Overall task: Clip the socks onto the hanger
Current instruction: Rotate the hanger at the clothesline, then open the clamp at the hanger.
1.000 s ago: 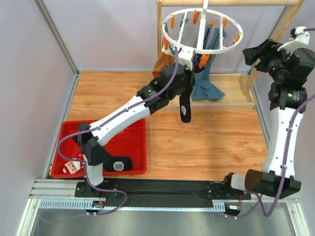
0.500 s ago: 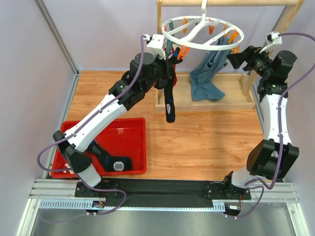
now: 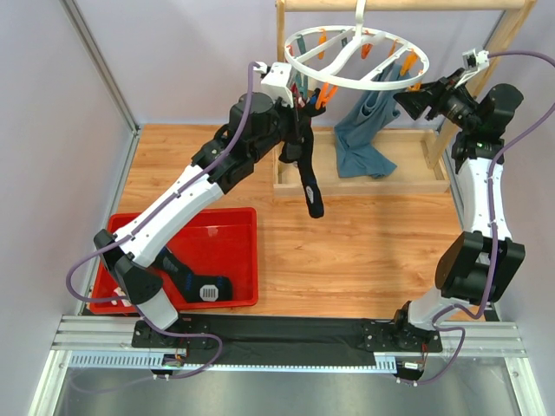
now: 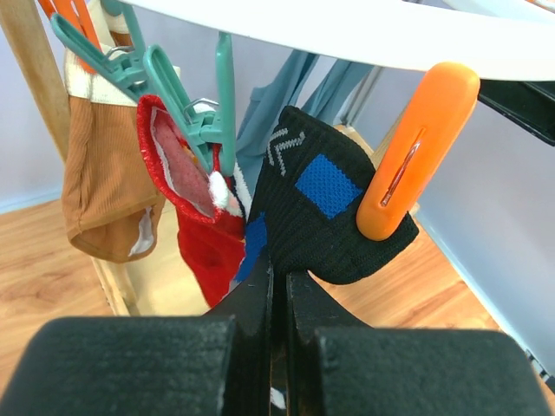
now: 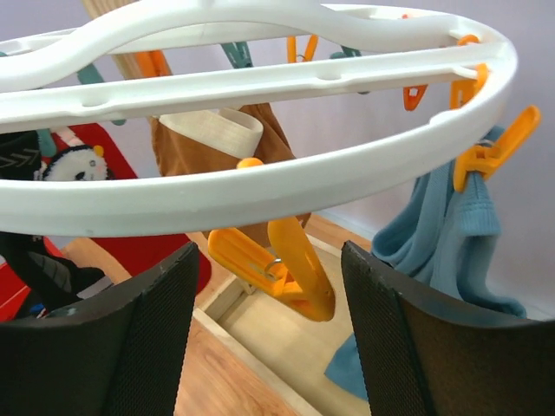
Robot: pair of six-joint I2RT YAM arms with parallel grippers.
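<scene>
The white ring hanger hangs from the wooden rack, with orange and teal clips round its rim. My left gripper is under its left rim, shut on a black sock that dangles below. In the left wrist view the gripper pinches the sock, whose cuff lies behind an orange clip. A teal clip holds the red Christmas sock. My right gripper is open at the right rim. In the right wrist view the gripper brackets an orange clip under the ring.
A red tray at the near left holds another dark sock. A blue garment and a brown cloth hang from the hanger. The pale wooden rack frame stands at the back, with grey walls on both sides.
My left arm rose slightly at the hanger's left rim with the black sock and shifted slightly left. My right gripper moved in to the right rim. The hanger has turned.
</scene>
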